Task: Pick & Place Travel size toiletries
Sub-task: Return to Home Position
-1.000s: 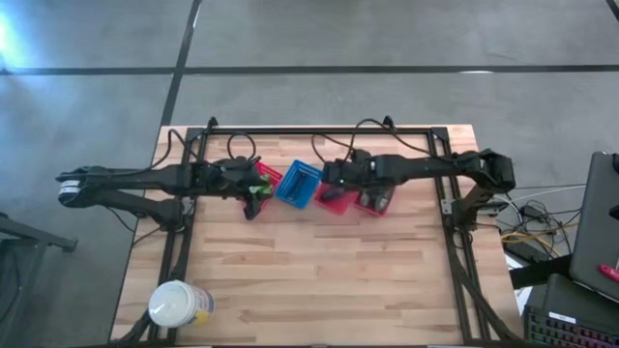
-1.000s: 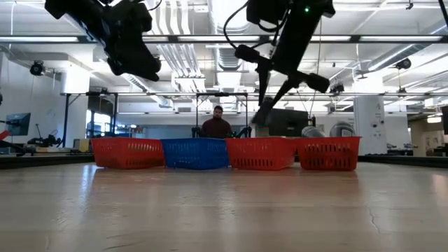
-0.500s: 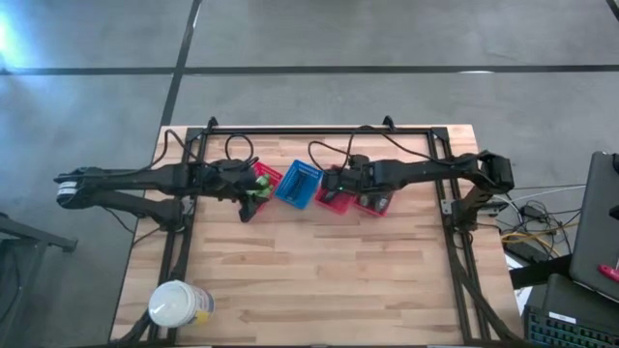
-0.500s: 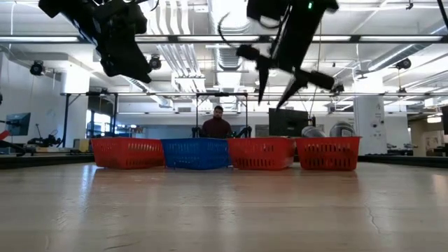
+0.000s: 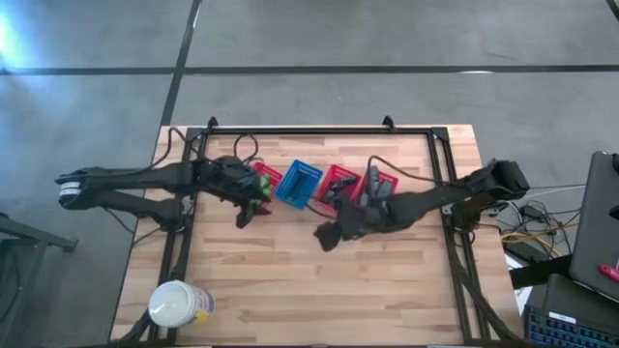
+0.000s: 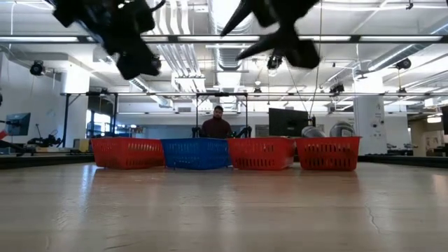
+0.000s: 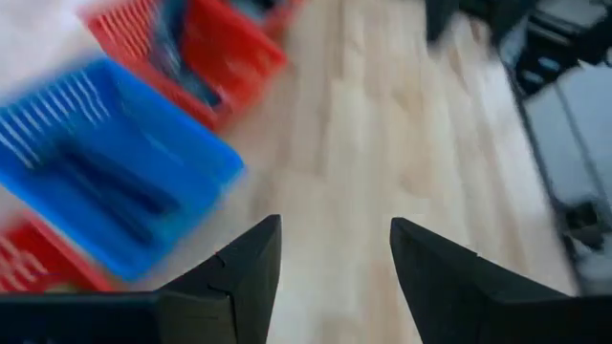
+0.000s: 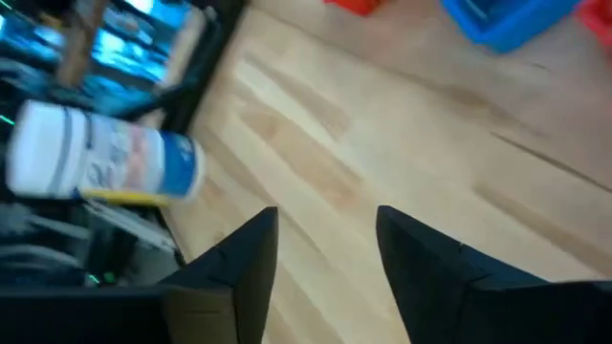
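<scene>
Four mesh baskets stand in a row at the far side of the table: red, blue, red and red. Bright-green little bottles lie in the leftmost red basket, and dark items lie in the middle red one. Blurred dark items show in the blue basket. My left gripper hangs open and empty just near of the leftmost basket. My right gripper is open and empty over bare wood, near of the blue basket.
A large white round jar with a yellowish label lies near the table's near left corner and also shows in the right wrist view. A black frame runs around the table. Bare wood lies between the baskets and the near edge. A person sits beyond the table.
My right gripper has swung away from above the red baskets toward the table's near edge and a little to the left, and now stands over bare wood. The baskets have stayed in place.
</scene>
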